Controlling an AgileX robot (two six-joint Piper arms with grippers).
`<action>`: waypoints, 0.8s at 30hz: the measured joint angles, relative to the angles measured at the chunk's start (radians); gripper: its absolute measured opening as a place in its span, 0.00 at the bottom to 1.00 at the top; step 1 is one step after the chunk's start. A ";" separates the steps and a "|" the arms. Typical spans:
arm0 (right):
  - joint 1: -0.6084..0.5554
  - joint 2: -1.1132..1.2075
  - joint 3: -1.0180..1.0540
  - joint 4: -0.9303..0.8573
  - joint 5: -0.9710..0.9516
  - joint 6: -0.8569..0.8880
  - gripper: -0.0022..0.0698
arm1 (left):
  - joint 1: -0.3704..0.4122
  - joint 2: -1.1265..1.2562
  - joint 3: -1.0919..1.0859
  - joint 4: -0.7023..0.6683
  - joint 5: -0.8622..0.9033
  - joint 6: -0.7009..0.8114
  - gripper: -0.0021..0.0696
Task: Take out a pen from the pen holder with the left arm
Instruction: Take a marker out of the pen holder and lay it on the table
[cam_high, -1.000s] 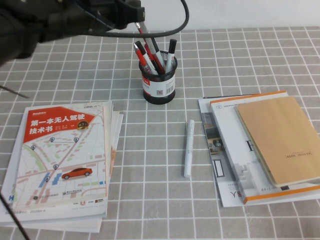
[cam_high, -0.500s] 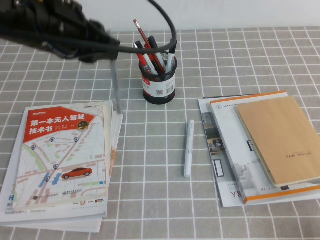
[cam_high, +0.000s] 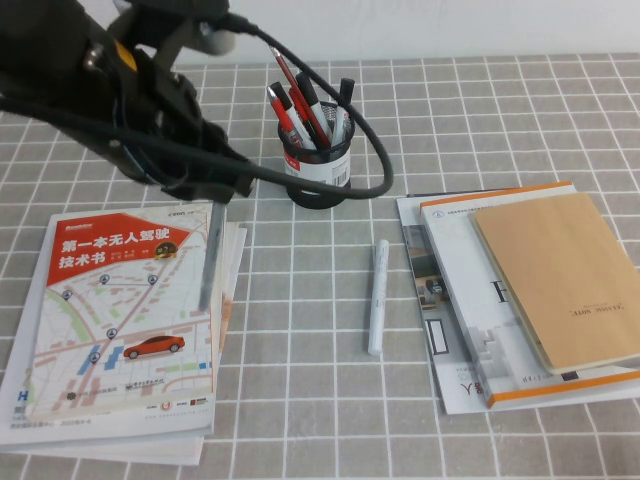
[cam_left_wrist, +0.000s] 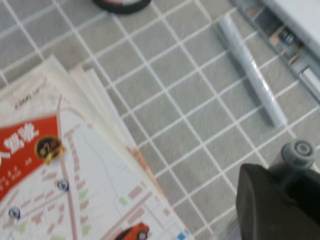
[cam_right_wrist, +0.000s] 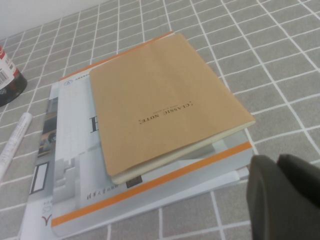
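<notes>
Now the left gripper (cam_high: 215, 197) is pinching a grey pen (cam_high: 209, 262) over the map book (cam_high: 110, 330), clear of the pen holder (cam_high: 318, 172), probably needing a set-down next, the right gripper (cam_right_wrist: 282, 197) idling by the notebook (cam_right_wrist: 160, 100).

Left arm (cam_high: 110, 95) extends just left of the pen holder (cam_high: 318, 170). The left gripper (cam_high: 219, 197) points downward, clamped on a pen (cam_high: 210, 255). Right gripper (cam_right_wrist: 282, 200) sits well apart from the pen holder.

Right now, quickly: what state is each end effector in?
Left end effector: closed on a grey pen, over the map book.
Right end effector: beside the stacked books; state cannot be told.
</notes>
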 joint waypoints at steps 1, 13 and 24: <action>0.000 0.000 0.000 0.000 0.000 0.000 0.01 | -0.002 0.003 0.000 0.007 0.014 -0.008 0.10; 0.000 0.000 0.000 0.000 0.000 0.000 0.01 | -0.047 0.199 0.000 -0.046 0.084 -0.109 0.10; 0.000 0.000 0.000 0.000 0.000 0.000 0.01 | -0.115 0.436 -0.216 -0.037 0.084 -0.157 0.10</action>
